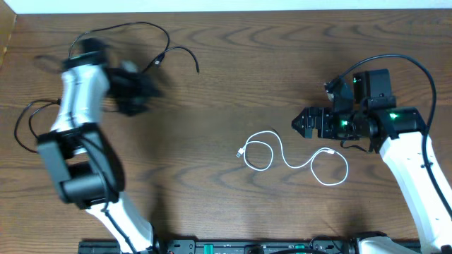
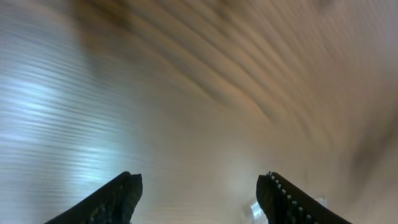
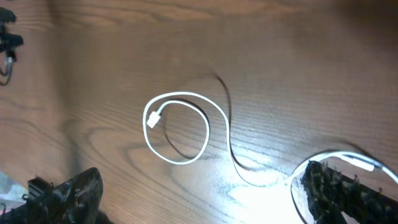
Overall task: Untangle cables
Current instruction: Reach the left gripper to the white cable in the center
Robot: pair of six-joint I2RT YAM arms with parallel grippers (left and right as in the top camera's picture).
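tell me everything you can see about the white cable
The white cable is a thin, smooth, plastic-looking cord lying slack and flat on the wooden table, right of centre. One end curls into a loop with a small white plug inside it; the cord then waves across into a second loop by the right gripper. It is clear of the black cables at the upper left. The open fingers do not hold it.

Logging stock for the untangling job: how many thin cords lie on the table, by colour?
White cable: 1
Black cables: 2, as far as I can tell, at top left
Total: 3
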